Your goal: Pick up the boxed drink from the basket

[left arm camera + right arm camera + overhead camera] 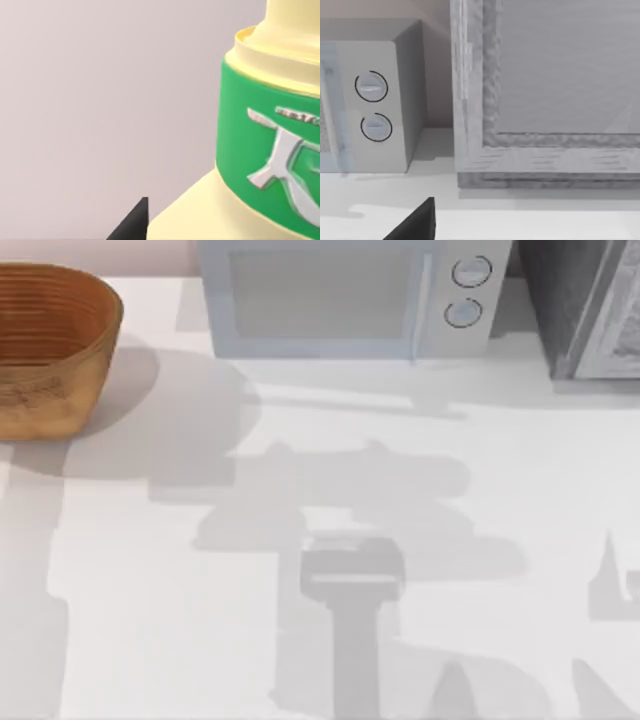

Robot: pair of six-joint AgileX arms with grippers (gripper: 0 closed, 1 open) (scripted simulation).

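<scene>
the left gripper's dark fingertip [132,222] pokes into the left wrist view, and right against it rises the boxed drink [260,150]: pale cream body, green band with a silvery leaf mark, the neck stepping up toward the cap. it sits so close to the wrist camera, with nothing but plain wall behind it, that i'd judge the drink is already up in that claw's keeping. i can't tell from these pictures whether the jaws are clamped on it or merely around it, since just one tip is in sight.

the drink's long axis runs from the fingertip side up toward the neck, so it looks to lie roughly in line with the claw's reach, slightly leaning in the picture.

from above, the basket [50,350] sits at the table's [150,640] far left corner, and its ribbed inside looks bare of the drink. the left arm is plainly the nearer one to it. what matters next, i'd say, is keeping the carton upright and clear of the basket's rim.

the right gripper [415,225] shows one dark tip too, parked facing the microwave [375,105] and a grey cabinet [545,90] at the back right; its jaws i cannot judge.
</scene>
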